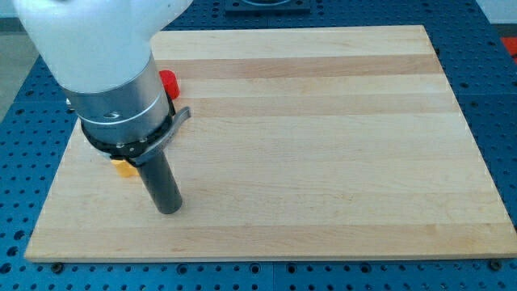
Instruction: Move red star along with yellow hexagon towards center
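Note:
A red block (169,82), the red star, shows at the view's upper left, half hidden behind the arm's grey body; its shape cannot be made out. A yellow block (123,167), the yellow hexagon, shows at the view's left, mostly hidden under the arm; only a small corner shows. My tip (169,210) rests on the wooden board, to the right of and below the yellow block, and well below the red block. It touches neither block.
The wooden board (323,137) lies on a blue perforated table (24,137). The arm's large white and grey body (105,65) covers the board's upper left corner.

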